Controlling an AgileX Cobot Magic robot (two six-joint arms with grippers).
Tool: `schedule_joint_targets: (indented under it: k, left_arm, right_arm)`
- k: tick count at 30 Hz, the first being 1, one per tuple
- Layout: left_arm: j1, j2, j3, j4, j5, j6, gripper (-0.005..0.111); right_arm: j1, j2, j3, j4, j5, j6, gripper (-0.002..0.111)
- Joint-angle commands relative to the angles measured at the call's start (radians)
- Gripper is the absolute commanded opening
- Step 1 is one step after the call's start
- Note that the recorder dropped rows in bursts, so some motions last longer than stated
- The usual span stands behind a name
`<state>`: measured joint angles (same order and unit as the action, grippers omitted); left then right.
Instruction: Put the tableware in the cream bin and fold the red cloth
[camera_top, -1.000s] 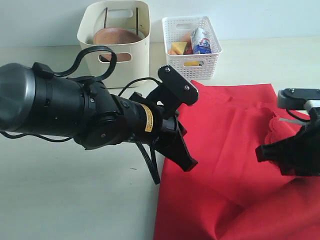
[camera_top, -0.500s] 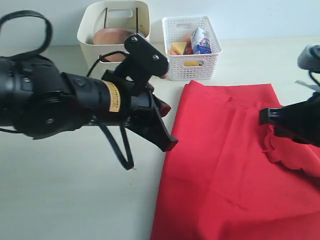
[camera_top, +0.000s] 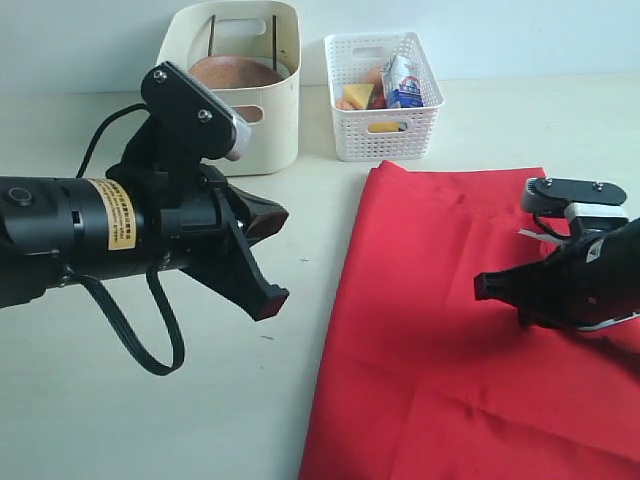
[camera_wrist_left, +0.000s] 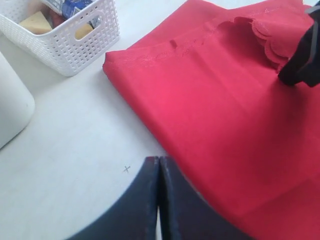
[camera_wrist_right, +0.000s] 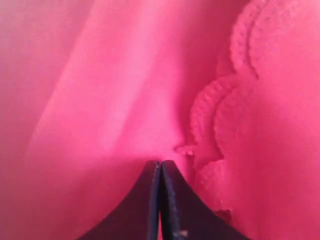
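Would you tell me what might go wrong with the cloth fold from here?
The left gripper hangs shut beside the cloth, so a fold driven by the right gripper alone may skew.
The scalloped edge lies doubled over and may crease in.
The cloth's corner lies near the basket; dragging could nudge it.

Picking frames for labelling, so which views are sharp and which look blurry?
Exterior view: evenly lit, red cloth sharp, soft shadows only. Left wrist view: crisp, white lattice basket holes readable. Right wrist view: soft focus, cloth fuzzy, red nearly fills the frame.
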<state>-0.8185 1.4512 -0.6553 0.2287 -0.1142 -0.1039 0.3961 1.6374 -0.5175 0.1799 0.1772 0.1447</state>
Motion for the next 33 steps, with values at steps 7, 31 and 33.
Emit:
schedule_joint_targets:
  k: [7, 31, 33]
  left_arm:
    - [0.005, -0.011, 0.013, -0.004, 0.007, -0.009, 0.001]
    - [0.005, -0.011, 0.013, -0.004, 0.031, -0.007, 0.001]
    - [0.005, -0.011, 0.013, -0.004, 0.034, -0.008, 0.001]
  right_arm:
    - [-0.211, 0.006, -0.002, -0.345, 0.034, 0.271, 0.000]
    - [0.027, 0.003, -0.178, 0.097, 0.148, -0.187, 0.000]
    - [0.035, 0.068, -0.178, 0.097, 0.135, -0.187, 0.000]
